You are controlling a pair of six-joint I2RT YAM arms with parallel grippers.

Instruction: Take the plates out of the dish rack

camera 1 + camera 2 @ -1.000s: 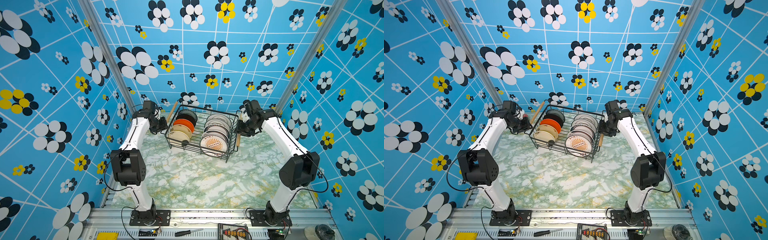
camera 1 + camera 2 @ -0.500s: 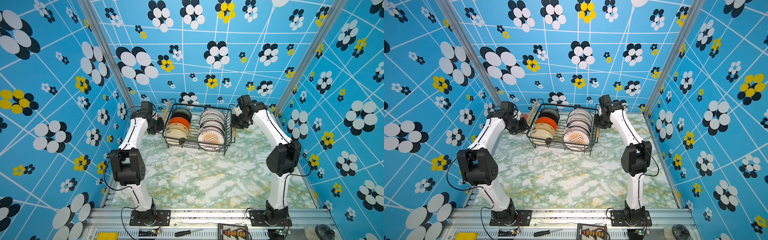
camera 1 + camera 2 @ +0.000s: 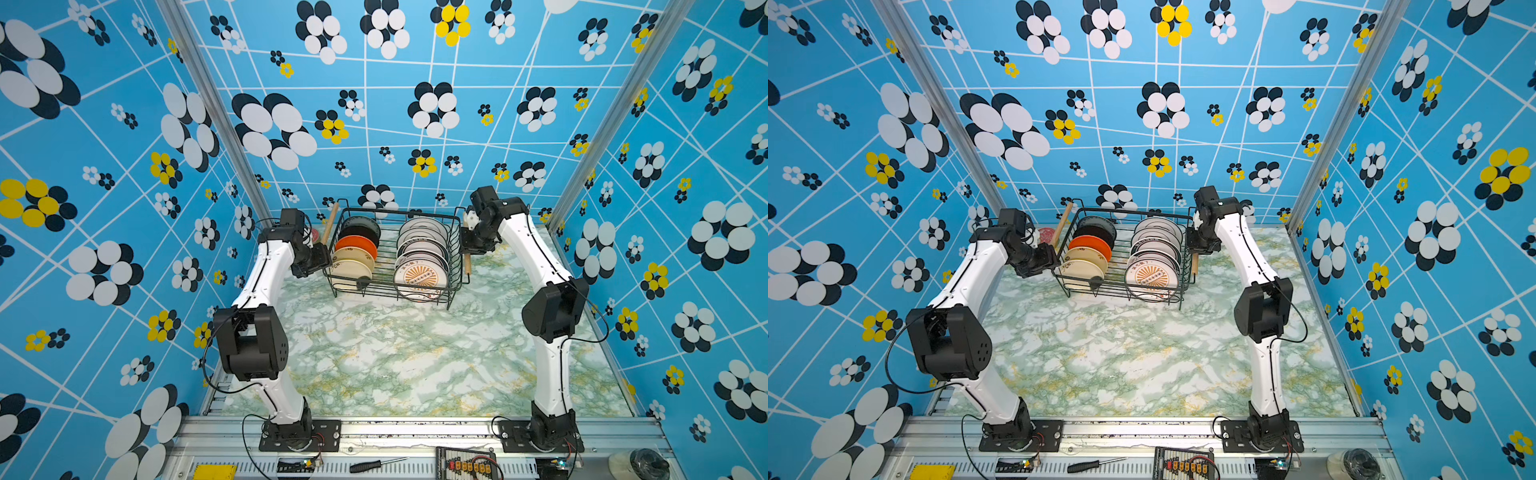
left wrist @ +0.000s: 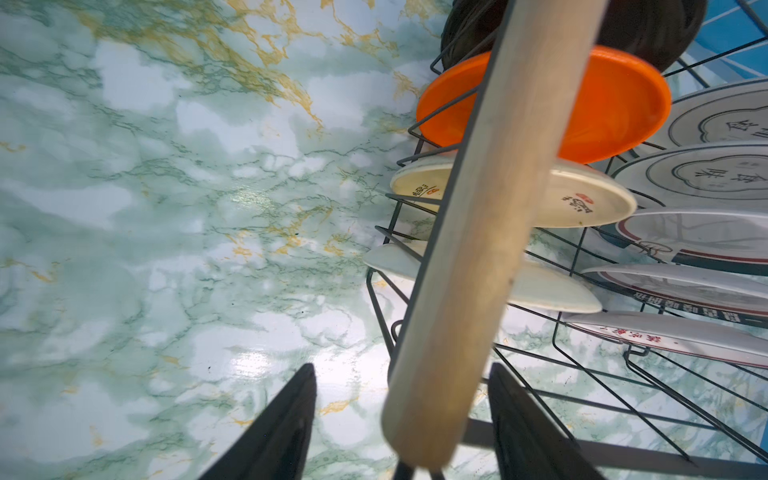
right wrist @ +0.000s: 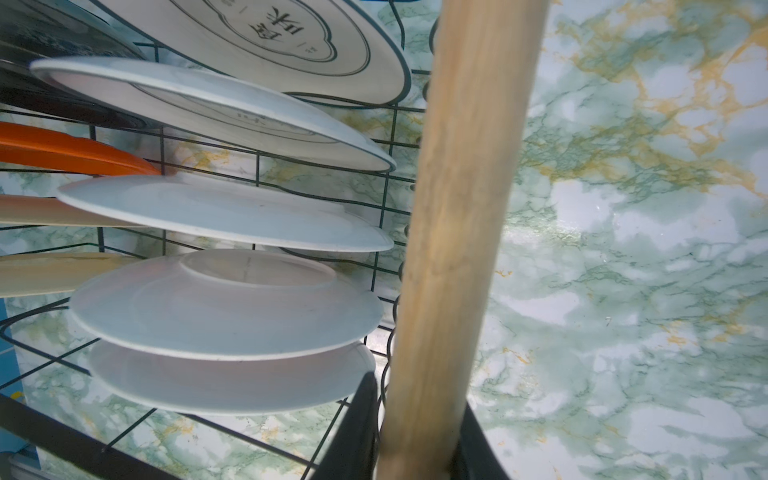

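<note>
So we're at the very start of the unloading. The rack (image 3: 382, 282) looks to be sitting at the far end of the desk (image 3: 395, 353), square between the two arms. All the plates (image 3: 420, 276) are in it, standing on edge in two rows: small coloured ones on the left side, big white ones on the right. None are out yet.

Both claws are on the rack's wooden handles, not on a plate. In the left wrist view the left claw (image 4: 402, 370) is spread wide, with the left handle (image 4: 490, 216) running between its fingers and clear gaps on both sides. So it's not gripping anything. The right claw (image 5: 417, 395) is narrow and clamped on the right handle (image 5: 461, 208), fingers tight against the wood.

My read: this is the "park the rack" bit, and plate picking comes next. The right claw needs to let go, and both arms need to back off the handles and come up over the top. Then one goes down for a plate rim, probably the nearest plate in a row. The gaps between plates look tight, so the fingers need a clean line in.
</note>
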